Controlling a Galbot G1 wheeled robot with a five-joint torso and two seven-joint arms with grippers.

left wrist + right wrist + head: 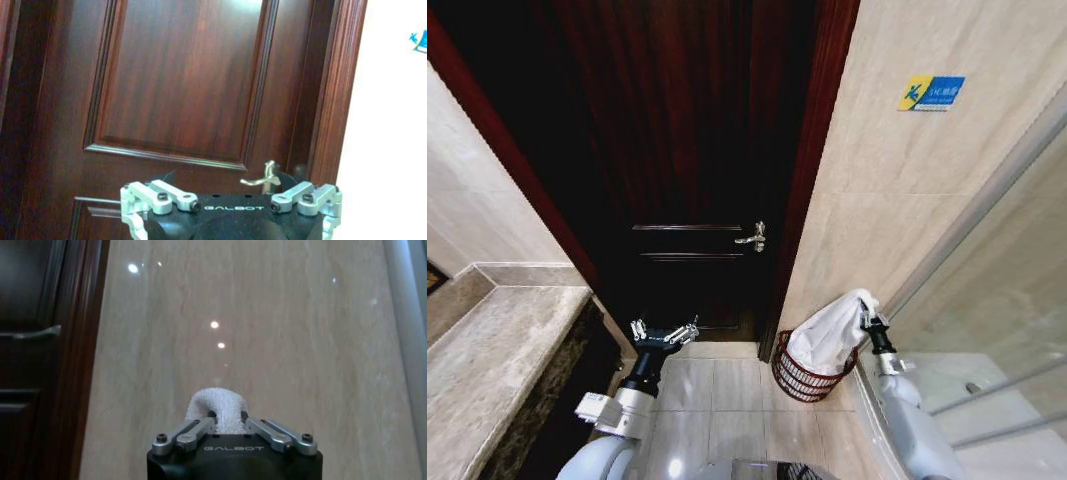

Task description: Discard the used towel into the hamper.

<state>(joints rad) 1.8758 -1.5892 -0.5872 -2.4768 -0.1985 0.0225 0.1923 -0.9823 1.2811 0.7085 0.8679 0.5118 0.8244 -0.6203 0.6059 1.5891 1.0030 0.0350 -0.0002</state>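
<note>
You're most of the way through, by my read. The towel [835, 333] is draped down into the hamper [799, 376], lower end inside the rim, but its top is pinched in the right gripper [864, 318], so the release isn't done yet. What's left: let go and clear the arm.

The hamper sits on the floor [717, 400] at the foot of the tiled wall [877, 200], just beside the door frame, near the glass shower panel [997, 290].

Right arm reaches up from the lower right, gripper above the hamper's far-right rim and pointing at the wall. In the right wrist view the jaws are narrow, clamped on a fold of towel [217, 405] that bulges out between the fingers [193, 432].

Left gripper [664, 333] hangs idle over the floor facing the door [687, 150], near the counter, well apart from the hamper. Its jaws are spread wide, holding nothing.
</note>
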